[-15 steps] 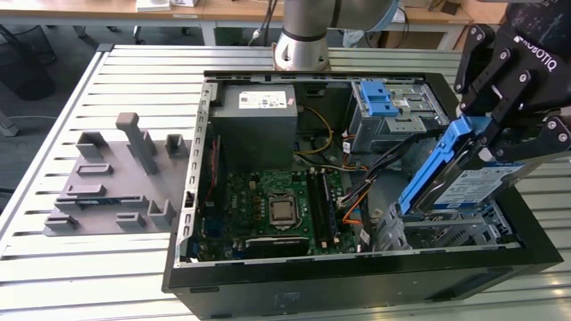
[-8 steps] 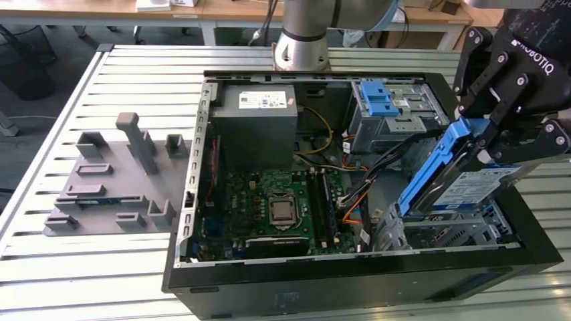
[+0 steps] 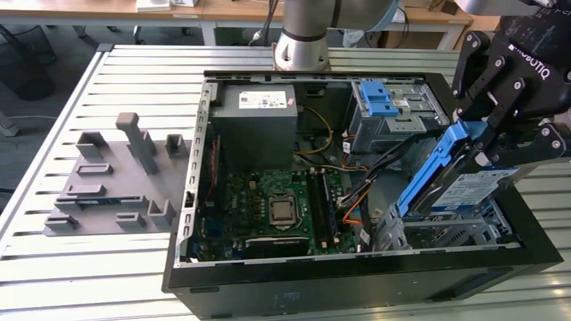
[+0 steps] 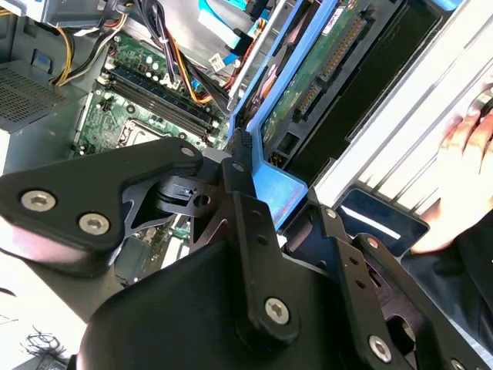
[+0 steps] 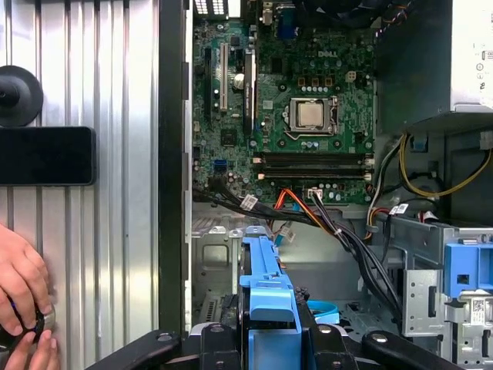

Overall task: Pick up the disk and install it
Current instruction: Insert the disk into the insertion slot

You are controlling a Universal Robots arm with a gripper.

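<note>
one step done: the disk (image 3: 473,187) has been picked up and is carried by the gripper (image 3: 486,144)
jaws: clamped on the disk's blue frame near its upper end
disk place: at 4 o'clock within the case (image 3: 357,271) in the exterior view, tilted, with its upper end leaned toward 1 o'clock
lower end: set at the mouth of the bay (image 3: 464,231); whether metal is touched cannot be told
left to do: seating is judged unfinished, since the disk is not yet laid level in the bay
nearby: the motherboard (image 3: 277,200) lies at 9 o'clock of the disk, with cables between
outside the case: a hand (image 5: 19,281) is seen on the table in the first wrist view
</note>
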